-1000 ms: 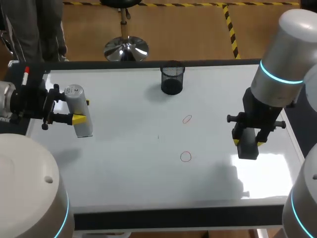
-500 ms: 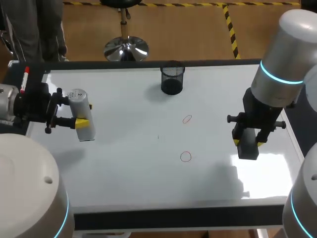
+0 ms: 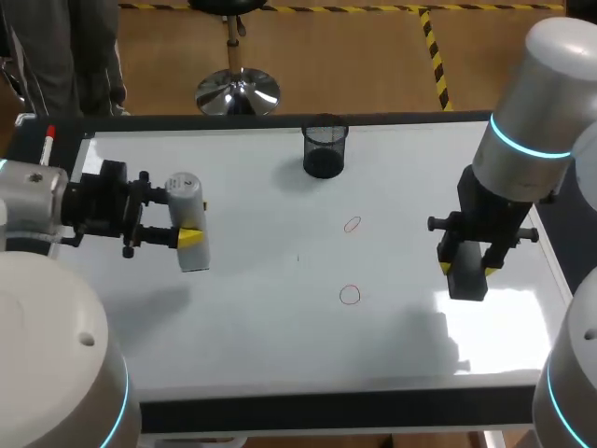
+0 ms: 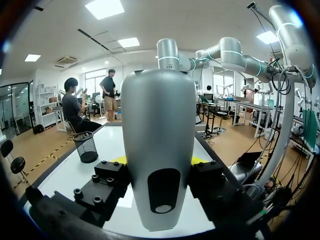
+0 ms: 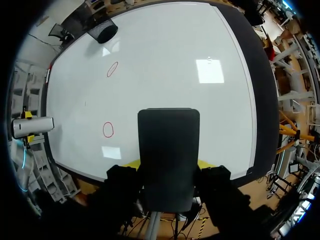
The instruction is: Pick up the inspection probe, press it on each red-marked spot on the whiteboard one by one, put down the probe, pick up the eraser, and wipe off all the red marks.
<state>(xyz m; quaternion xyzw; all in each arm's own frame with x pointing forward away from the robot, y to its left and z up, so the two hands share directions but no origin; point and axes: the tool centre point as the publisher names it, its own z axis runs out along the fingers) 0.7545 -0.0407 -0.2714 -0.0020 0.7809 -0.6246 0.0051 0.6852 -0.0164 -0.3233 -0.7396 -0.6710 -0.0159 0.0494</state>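
A grey, rounded inspection probe [image 3: 187,219] hangs over the left part of the whiteboard [image 3: 252,317], with my left gripper [image 3: 184,237] shut on it. In the left wrist view the probe [image 4: 159,140] stands upright between the yellow tips of that gripper [image 4: 159,161]. Two red ovals are drawn on the board, a farther mark [image 3: 352,224] and a nearer mark [image 3: 349,295], both to the right of the probe. Over the board's right side my right gripper [image 3: 465,273] is shut on a dark eraser [image 5: 168,145]. The two marks [image 5: 112,69] [image 5: 108,129] lie to the left of it.
A black mesh cup [image 3: 325,149] stands at the far middle of the board, also seen beyond the probe [image 4: 86,146]. A red-capped marker [image 3: 48,145] lies at the board's far left edge. A dark frame [image 3: 336,409] runs round the board.
My left arm has carried the probe rightward over the board, toward the marks. The right arm and eraser have kept still.
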